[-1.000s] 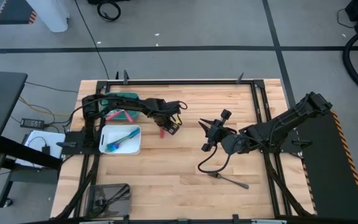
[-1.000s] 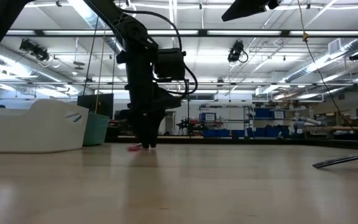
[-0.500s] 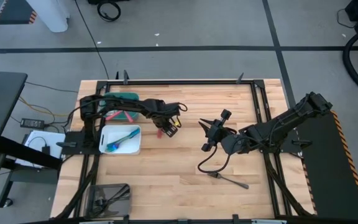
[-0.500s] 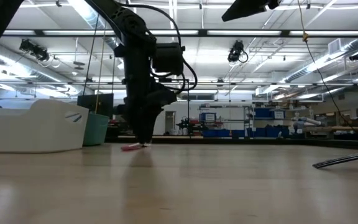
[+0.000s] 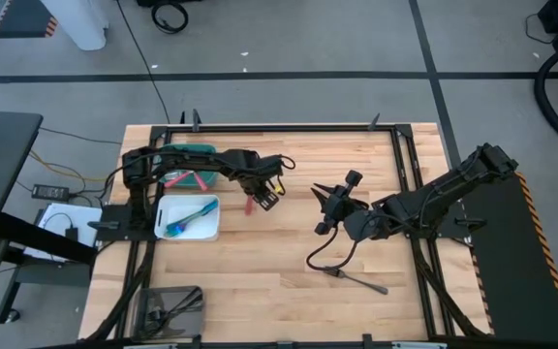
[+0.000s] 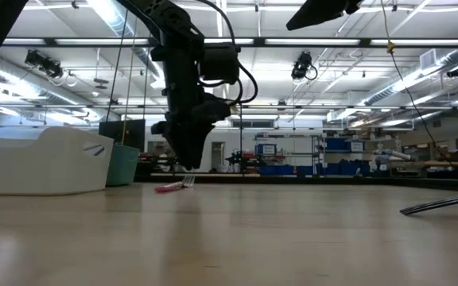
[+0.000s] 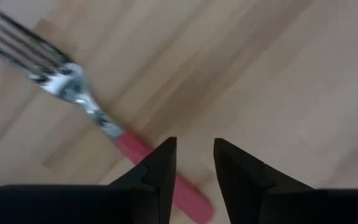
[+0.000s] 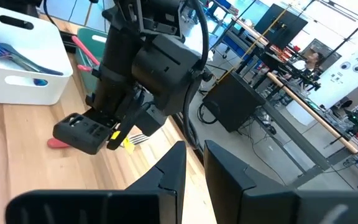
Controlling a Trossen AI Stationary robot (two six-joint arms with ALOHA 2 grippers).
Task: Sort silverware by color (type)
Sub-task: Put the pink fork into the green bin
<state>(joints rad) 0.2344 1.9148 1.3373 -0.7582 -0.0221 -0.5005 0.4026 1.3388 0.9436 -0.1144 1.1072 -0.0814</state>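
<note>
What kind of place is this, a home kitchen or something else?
Probably a robotics lab or workshop, not a kitchen. The low view shows a large hall with ceiling lights and shelving with blue bins. The right wrist view shows workbenches; the high view shows a concrete floor with tape lines.

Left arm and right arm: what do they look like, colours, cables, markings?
Both arms are dark, near-black jointed links. The left hand carries a blocky black housing with a small yellow marking, and black cables loop around its wrist. The right hand ends in two flat, dark, tapered fingers, and a black cable curls onto the table beside that arm. No other markings can be made out.
</note>
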